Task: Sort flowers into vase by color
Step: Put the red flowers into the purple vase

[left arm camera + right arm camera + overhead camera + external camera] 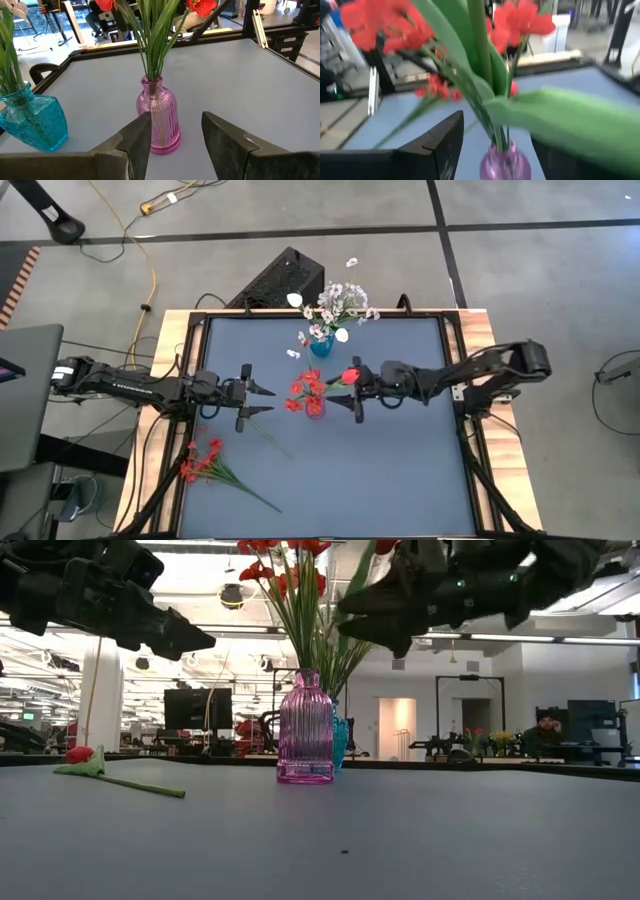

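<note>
A red flower spray is seen lying flat near the left front of the table. The left gripper is held just left of the pink vase, its fingers spread and empty. Red flowers are stood in that vase, and a red tulip leans at its right side. Behind it, white flowers are held in a blue vase. The right gripper is positioned beside the tulip, fingers parted, nothing gripped.
</note>
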